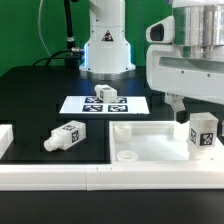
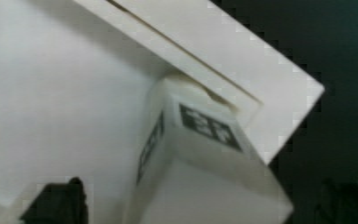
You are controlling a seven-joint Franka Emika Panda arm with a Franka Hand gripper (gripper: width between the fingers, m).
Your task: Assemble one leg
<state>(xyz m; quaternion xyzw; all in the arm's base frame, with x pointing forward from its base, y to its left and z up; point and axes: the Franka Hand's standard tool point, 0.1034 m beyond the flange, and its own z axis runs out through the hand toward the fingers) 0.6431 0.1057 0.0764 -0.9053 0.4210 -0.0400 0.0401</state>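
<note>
Black table (image 1: 30,95): leg (image 1: 203,133) standing on panel (image 1: 150,140) at 3 o'clock; gripper (image 1: 180,110) open, holding nothing.

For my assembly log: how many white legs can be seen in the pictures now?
3. One leg lies on its side on the black table, at the exterior view's left. Another leg stands on the white panel at the right, under the gripper. A third lies on the marker sheet. Others may be hidden.

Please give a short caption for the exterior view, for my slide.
Panda gripper above a leg standing on the white panel; two other legs lie on the table.
</note>
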